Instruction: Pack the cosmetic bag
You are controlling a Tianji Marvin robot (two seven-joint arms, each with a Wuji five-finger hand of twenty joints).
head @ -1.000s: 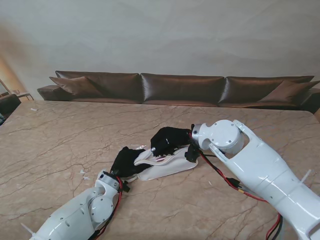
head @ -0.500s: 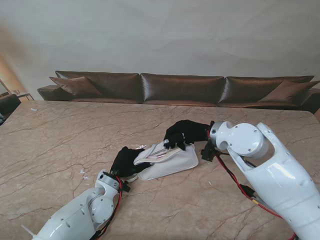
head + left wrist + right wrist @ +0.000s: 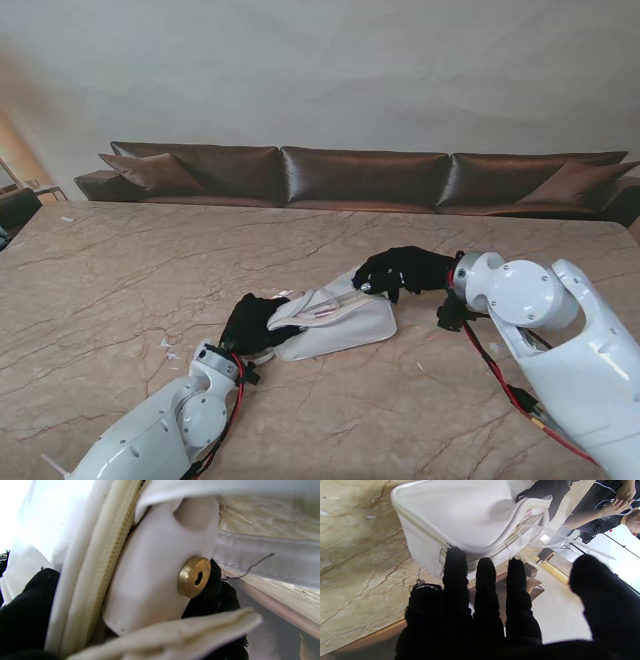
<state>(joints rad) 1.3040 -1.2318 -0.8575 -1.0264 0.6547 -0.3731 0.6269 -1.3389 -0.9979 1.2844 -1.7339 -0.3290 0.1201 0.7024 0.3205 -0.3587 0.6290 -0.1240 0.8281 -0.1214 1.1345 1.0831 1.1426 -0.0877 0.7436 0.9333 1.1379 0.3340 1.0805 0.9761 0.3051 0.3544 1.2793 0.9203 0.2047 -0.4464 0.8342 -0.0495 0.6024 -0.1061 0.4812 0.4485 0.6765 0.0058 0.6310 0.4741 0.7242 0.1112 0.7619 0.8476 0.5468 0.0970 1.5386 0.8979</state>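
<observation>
The white cosmetics bag (image 3: 345, 322) lies on the marble table (image 3: 120, 270), its zip opening facing away from me and gaping a little. My left hand (image 3: 250, 320), in a black glove, is closed on the bag's left end. In the left wrist view its fingers (image 3: 22, 605) pinch the fabric beside the cream zipper (image 3: 100, 555) and a brass rivet (image 3: 194, 577). My right hand (image 3: 400, 270) hovers at the bag's far right end, fingers (image 3: 453, 562) straight and apart, holding nothing. Its fingertips lie at the corner of the bag (image 3: 460, 517). Something pink (image 3: 531, 512) shows in the opening.
A brown leather sofa (image 3: 360, 175) runs along the table's far edge. Small white scraps (image 3: 165, 345) lie left of my left arm. A person in black (image 3: 602, 505) appears beyond the table in the right wrist view. Red and black cables (image 3: 500, 370) hang off my right forearm.
My right hand has drawn back to the right, from over the bag's opening to its right end. The bag has stayed about where it was. The left hand has kept its hold.
</observation>
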